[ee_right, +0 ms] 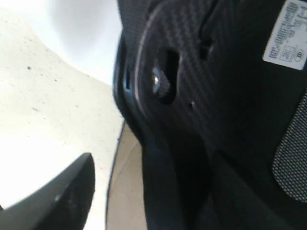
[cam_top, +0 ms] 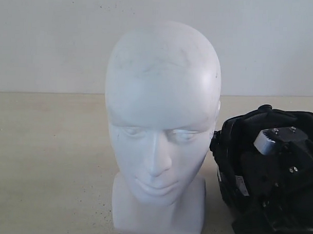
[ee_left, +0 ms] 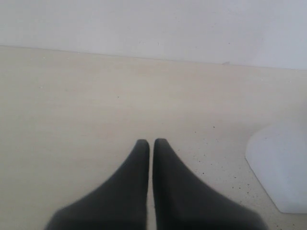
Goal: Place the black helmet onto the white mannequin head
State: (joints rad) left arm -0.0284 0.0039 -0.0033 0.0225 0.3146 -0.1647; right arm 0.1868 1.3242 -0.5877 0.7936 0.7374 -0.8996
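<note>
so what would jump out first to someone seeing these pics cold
The white mannequin head dominates: upright and bare at the centre of the exterior view, facing the camera. Close beside it, on the right of that view, is the black helmet, partly hidden by the right arm. The left gripper is shut and holds nothing, above the pale table.
</note>
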